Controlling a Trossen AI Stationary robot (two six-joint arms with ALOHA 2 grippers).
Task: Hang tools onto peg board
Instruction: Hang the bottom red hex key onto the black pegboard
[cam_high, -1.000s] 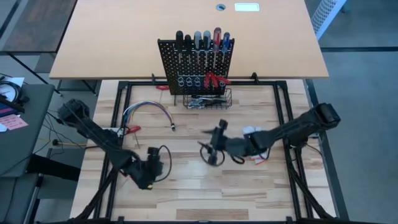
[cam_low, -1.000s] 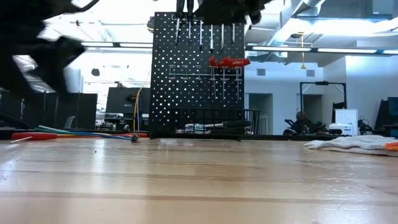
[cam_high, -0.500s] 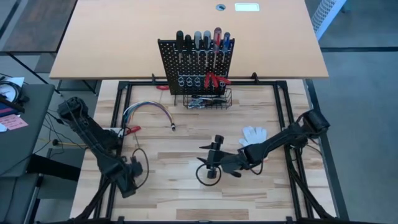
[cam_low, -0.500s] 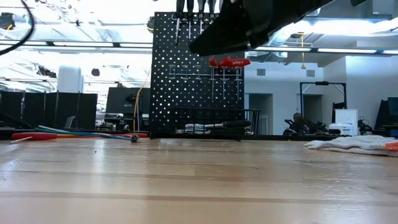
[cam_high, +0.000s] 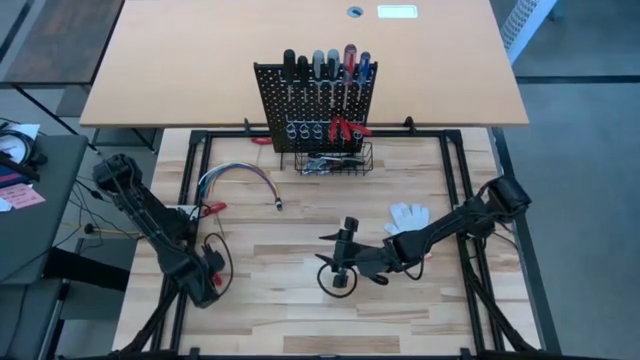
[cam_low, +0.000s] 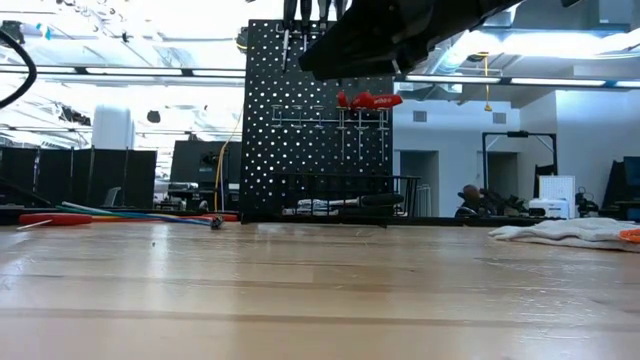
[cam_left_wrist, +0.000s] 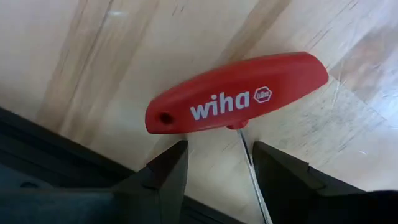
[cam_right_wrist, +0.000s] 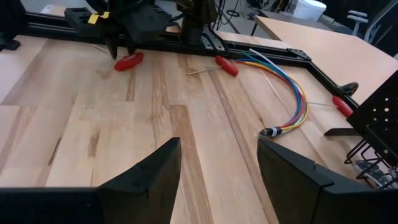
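A red T-handle tool (cam_left_wrist: 236, 93) lies on the table (cam_left_wrist: 81, 56), nothing blocking it. My left pincer (cam_left_wrist: 217, 171) hangs open above its thin shaft, touching nothing.

Both arms are dark, nearly black, built of slim tube-like links with chunkier rounded joints. A thin black cable loops loosely beside the left gripper (cam_high: 205, 283) and another curls under the right gripper (cam_high: 342, 262). Each gripper's fingers (cam_left_wrist: 165, 174) are matte black, broad, wedge-shaped plastic pieces
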